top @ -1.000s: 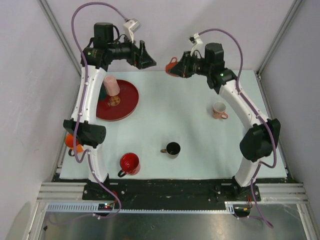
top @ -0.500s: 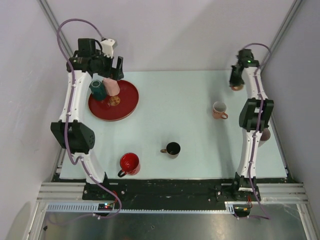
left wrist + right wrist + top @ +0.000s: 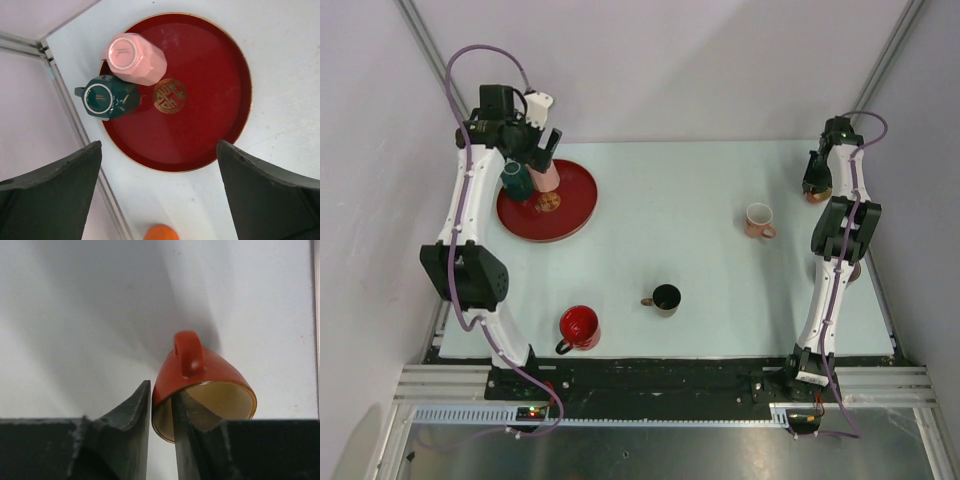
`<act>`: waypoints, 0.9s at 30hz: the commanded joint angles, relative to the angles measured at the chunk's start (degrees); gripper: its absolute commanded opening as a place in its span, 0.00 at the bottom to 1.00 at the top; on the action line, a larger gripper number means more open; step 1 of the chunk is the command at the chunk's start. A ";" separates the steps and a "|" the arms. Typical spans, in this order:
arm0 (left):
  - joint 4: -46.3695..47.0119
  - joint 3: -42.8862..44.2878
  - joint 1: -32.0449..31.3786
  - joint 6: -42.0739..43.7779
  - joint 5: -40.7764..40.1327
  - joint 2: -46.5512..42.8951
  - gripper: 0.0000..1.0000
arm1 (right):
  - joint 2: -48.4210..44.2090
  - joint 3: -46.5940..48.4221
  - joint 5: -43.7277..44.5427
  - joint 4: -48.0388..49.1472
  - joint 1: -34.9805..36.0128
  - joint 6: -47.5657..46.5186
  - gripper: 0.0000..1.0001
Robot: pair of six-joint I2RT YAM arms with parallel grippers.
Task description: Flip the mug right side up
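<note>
My right gripper is shut on the wall of an orange-red mug with a cream inside. One finger is inside the rim, the other outside. The mug is tilted, its handle pointing towards the camera, its mouth towards the wrist. In the top view the right gripper holds the mug at the table's far right edge. My left gripper hangs open and empty over the red tray. It also shows open in the left wrist view.
On the red tray a pink mug and a dark green mug stand upside down. An orange object lies near the left rail. A beige-pink mug, a black mug and a red mug stand upright.
My right arm has swung from the back centre to the far right edge, carrying the orange-red mug. My left arm has moved back left and now hangs over the tray.
</note>
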 commanded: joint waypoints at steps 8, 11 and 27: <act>1.15 13.32 0.22 1.13 -13.91 15.68 1.00 | -6.08 -1.81 -5.05 -1.52 -0.14 -2.76 0.91; 1.26 20.99 0.52 0.01 -16.38 21.56 1.00 | -9.67 -2.84 -5.09 -1.64 0.53 -3.33 0.98; 14.48 29.72 0.71 -10.31 -9.99 36.70 0.99 | -26.20 -14.84 -10.27 -2.48 6.70 -7.89 0.99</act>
